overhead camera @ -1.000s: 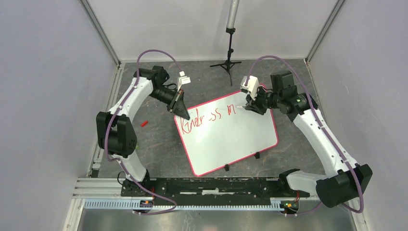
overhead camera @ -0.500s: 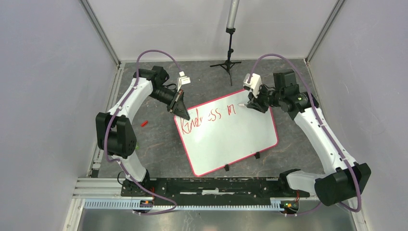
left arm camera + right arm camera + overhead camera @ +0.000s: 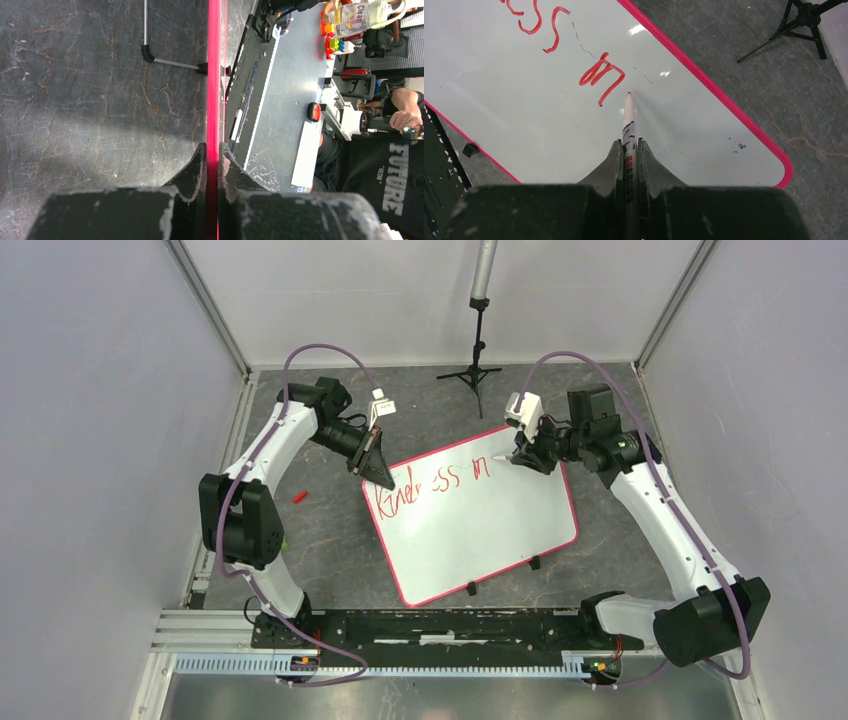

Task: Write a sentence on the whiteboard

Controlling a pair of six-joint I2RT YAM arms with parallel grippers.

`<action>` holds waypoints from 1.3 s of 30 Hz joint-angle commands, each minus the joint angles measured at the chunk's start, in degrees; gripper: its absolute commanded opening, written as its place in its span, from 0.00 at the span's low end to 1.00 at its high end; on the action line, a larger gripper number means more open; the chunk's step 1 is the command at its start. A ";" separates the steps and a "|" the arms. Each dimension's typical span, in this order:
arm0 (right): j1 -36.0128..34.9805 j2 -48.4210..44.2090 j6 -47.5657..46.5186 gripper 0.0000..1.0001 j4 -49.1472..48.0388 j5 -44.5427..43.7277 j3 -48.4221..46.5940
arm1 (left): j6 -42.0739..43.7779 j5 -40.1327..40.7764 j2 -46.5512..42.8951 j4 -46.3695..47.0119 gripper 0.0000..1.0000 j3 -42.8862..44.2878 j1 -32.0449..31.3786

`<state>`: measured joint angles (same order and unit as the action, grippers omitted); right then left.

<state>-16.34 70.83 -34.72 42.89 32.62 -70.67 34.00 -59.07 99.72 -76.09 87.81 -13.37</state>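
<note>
The whiteboard lies tilted on the dark table, white with a red-pink rim. Red writing on it reads about "Kindness m"; the "m" shows in the right wrist view. My left gripper is shut on the board's rim at its far left corner. My right gripper is shut on a white marker. Its red tip is just right of the "m", at the board surface.
A small red cap lies on the table left of the board. A black tripod stand rises at the back. Black clips sit on the board's near edge. A metal rail runs along the front.
My right gripper has shifted a little right and back with the marker, away from the finished "m". The left arm and board have not moved.
</note>
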 commanded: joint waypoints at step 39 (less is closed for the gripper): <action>-2.04 -0.82 -0.29 0.00 -1.87 -2.09 5.16 | -0.60 7.56 -0.45 2.77 0.02 -0.71 -1.14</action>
<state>-18.33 70.87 -33.32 40.71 32.97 -66.43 33.71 -58.87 99.72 -76.05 87.77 -13.37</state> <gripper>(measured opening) 0.114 0.084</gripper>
